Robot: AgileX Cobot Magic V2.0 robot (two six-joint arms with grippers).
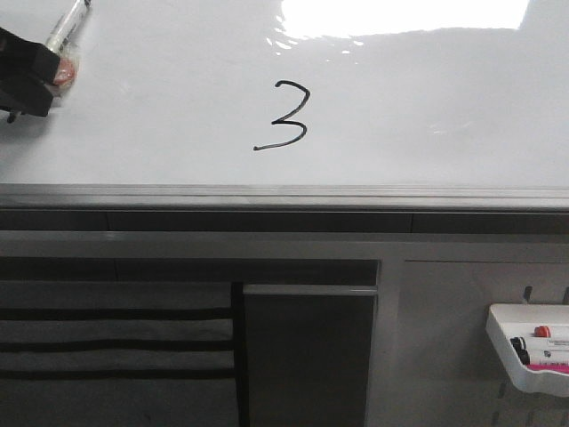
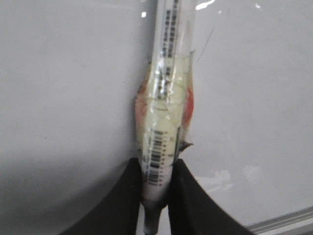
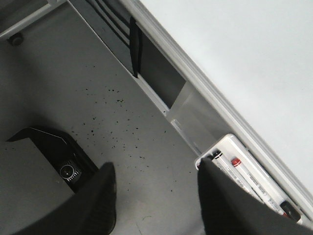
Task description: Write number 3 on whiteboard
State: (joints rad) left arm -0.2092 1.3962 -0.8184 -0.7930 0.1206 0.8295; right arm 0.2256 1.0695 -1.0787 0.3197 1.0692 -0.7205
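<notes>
Looking forward, the number 3 (image 1: 281,116) sits finished on the whiteboard (image 1: 427,107), well to the right of the left end effector (image 1: 40,71), which is cut off by the frame; a stray sweep could smear it. From the left wrist, that end effector (image 2: 157,183) clamps the marker (image 2: 168,98), its tip showing past the fingers, but contact is unclear. From the right wrist, the right end effector (image 3: 155,196) hangs spread wide, holding nothing, near the marker tray (image 3: 230,147).

Whiteboard (image 1: 427,107) bare around number 3 (image 1: 283,116); left hand (image 1: 40,76) well apart.
</notes>
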